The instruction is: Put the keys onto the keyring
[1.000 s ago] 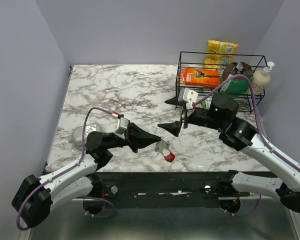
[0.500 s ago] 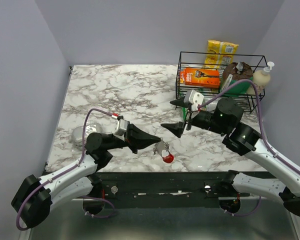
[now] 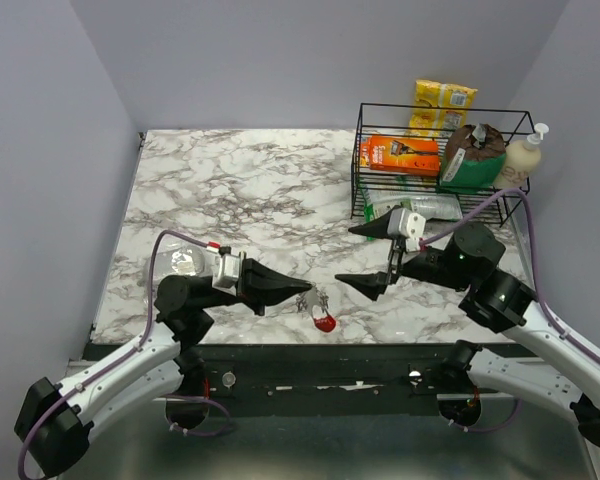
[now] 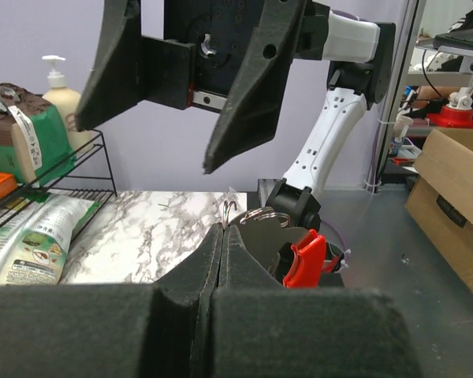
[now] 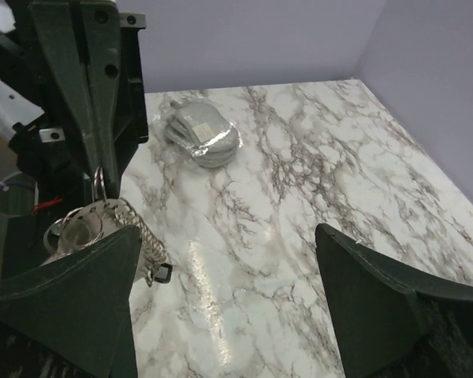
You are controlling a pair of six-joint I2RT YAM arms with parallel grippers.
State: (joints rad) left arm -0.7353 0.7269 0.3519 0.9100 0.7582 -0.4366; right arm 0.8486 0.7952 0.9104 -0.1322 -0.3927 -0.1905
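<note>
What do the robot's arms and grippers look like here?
Both the left arm and right arm have white links with black joints, and a purple cable loops along each. The left gripper and right gripper have black, wedge-shaped tapering fingers, with a pale grey camera block at the wrist.

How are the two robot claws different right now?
The left gripper is shut tight; the right gripper is wide open. The left gripper pinches the keys, with the red keyring dangling under them; the right gripper holds nothing. Both have black, pointy fingers, and they face each other.
</note>
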